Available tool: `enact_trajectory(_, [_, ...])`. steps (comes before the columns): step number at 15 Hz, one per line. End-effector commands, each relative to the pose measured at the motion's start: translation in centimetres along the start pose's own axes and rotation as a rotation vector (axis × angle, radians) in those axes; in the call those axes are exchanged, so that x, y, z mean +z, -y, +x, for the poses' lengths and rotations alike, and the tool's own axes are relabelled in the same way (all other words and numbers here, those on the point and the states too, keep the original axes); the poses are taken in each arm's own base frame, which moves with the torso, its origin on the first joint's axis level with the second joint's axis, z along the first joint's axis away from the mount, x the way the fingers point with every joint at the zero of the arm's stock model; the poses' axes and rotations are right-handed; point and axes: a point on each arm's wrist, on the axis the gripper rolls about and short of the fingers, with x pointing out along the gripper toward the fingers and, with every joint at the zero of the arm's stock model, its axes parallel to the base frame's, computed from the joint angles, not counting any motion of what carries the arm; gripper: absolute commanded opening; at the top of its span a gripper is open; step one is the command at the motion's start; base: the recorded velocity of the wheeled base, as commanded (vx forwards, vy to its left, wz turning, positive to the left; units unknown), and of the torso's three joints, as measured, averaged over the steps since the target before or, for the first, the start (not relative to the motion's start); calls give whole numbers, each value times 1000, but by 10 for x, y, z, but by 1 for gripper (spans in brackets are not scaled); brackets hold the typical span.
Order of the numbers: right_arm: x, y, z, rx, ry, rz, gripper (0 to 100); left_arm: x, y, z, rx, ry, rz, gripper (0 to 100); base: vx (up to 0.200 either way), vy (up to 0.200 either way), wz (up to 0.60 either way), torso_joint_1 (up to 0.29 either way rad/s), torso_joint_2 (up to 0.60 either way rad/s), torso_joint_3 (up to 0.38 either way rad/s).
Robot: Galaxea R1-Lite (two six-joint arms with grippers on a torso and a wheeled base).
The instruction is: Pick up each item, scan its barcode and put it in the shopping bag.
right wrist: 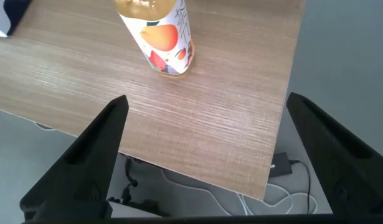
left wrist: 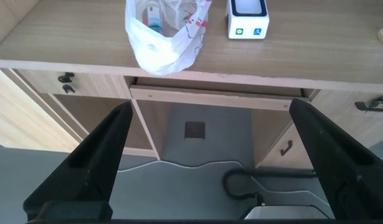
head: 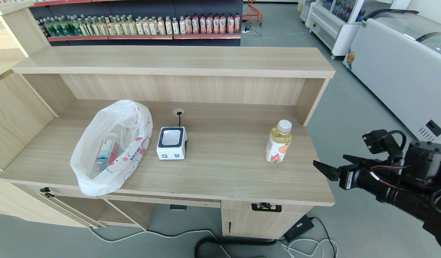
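Observation:
A juice bottle [head: 278, 143] with a white cap and fruit label stands upright on the right part of the wooden counter [head: 224, 172]; it also appears in the right wrist view [right wrist: 159, 37]. My right gripper [head: 331, 163] hangs open just off the counter's right front corner, short of the bottle, with nothing between its fingers [right wrist: 85, 162]. A white shopping bag [head: 113, 143] lies open at the counter's left, with a bottle [head: 105, 154] inside. The white barcode scanner [head: 172, 142] sits mid-counter. My left gripper [left wrist: 211, 106] is open and empty, above counter height at the counter's front edge, near the bag [left wrist: 166, 37].
A raised back wall and shelf [head: 170, 61] close off the counter's far side. Cables [head: 234, 243] lie on the floor under the counter. White freezers [head: 396, 61] stand to the right, with open floor between them and the counter.

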Motion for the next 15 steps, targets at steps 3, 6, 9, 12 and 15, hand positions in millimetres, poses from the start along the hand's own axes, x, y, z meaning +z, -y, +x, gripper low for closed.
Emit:
enact_trajectory(3, [-23, -11, 26, 49, -49, -5, 100, 0, 0, 0, 0, 0, 0, 100, 0, 0, 0, 0, 0, 0])
enact_trajectory(6, [-19, -10, 40, 40, -6, -15, 100, 0, 0, 0, 0, 0, 0, 100, 0, 0, 0, 0, 0, 0])
enact_trajectory(9, [-10, -13, 61, 10, 40, -20, 100, 0, 0, 0, 0, 0, 0, 100, 0, 0, 0, 0, 0, 0])
enact_trajectory(12, [-8, -25, 81, 46, 62, -32, 100, 0, 0, 0, 0, 0, 0, 100, 0, 0, 0, 0, 0, 0])
enact_trajectory(15, [-6, -30, 106, 50, 94, -44, 100, 0, 0, 0, 0, 0, 0, 100, 0, 0, 0, 0, 0, 0])
